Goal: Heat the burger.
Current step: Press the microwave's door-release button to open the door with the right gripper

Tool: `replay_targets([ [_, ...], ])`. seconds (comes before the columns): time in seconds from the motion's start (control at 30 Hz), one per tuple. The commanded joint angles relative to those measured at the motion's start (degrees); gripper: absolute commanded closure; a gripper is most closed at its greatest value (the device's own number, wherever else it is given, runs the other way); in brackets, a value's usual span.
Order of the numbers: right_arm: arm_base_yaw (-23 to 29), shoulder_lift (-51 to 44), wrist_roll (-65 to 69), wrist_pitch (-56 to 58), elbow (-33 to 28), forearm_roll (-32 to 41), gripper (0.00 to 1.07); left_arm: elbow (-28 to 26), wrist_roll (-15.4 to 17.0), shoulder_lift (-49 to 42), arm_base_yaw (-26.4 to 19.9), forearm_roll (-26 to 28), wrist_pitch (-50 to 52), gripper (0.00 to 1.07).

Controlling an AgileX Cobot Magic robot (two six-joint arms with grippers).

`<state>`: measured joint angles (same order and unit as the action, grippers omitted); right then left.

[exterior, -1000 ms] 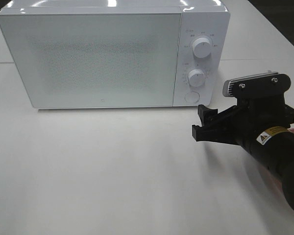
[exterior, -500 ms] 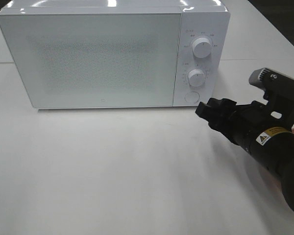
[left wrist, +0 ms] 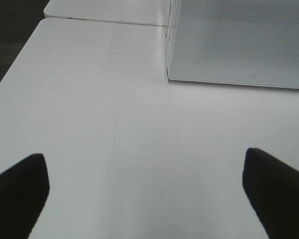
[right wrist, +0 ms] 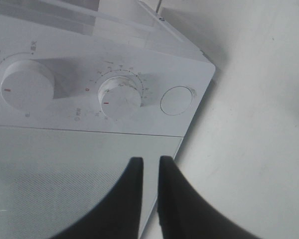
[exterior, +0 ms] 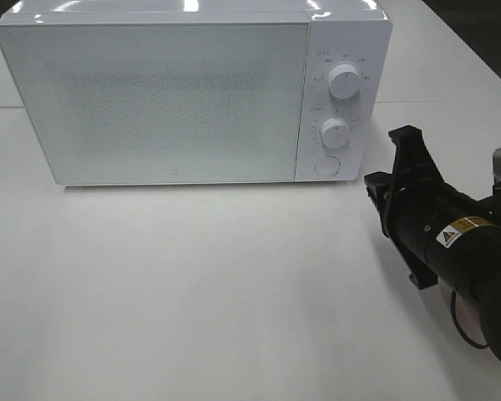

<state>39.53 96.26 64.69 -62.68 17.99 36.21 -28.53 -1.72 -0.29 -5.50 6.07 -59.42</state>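
Although the burger shows in no view and its place cannot be told, the right gripper (right wrist: 150,159) faces the control panel of the closed microwave (exterior: 175,100), fingers nearly together on nothing. Writing around the dials (exterior: 335,132) is too small to read, and a yellow warning label (exterior: 454,232) sits on that arm. A second ago those fingers were already close together. The left gripper (left wrist: 144,155) hangs wide open over the table (exterior: 192,292).

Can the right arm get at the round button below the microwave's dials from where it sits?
Probably yes. The right gripper, nearly closed and holding nothing, points toward the control panel of the microwave close by, and nothing stands between it and the round button.
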Motion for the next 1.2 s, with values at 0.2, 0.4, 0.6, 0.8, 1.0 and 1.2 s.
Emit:
replay_targets([
  [0.2, 0.34, -0.23, 9.28, 1.15, 0.57, 1.32, 1.07, 0.06, 0.06, -1.26, -0.06, 0.4, 0.17, 0.09],
  [0.4, 0.34, 1.03, 9.91, 1.83, 0.57, 1.83, 1.07, 0.06, 0.06, -1.26, -0.06, 0.4, 0.17, 0.09],
  [0.6, 0.29, 4.98, 12.15, 1.32, 2.12, 2.81, 1.07, 0.06, 0.06, -1.26, -0.06, 0.4, 0.17, 0.09],
  [0.8, 0.11, 8.42, 12.15, 1.32, 5.33, 2.69, 1.07, 0.06, 0.06, -1.26, -0.06, 0.4, 0.17, 0.09],
  [1.0, 0.11, 12.55, 13.92, 1.43, 9.17, 2.58, 1.07, 0.06, 0.06, -1.26, -0.06, 0.4, 0.17, 0.09],
  [1.2, -2.23, 16.39, 15.13, 1.95, 14.04, 0.4, 1.07, 0.06, 0.06, -1.26, -0.06, 0.4, 0.17, 0.09],
])
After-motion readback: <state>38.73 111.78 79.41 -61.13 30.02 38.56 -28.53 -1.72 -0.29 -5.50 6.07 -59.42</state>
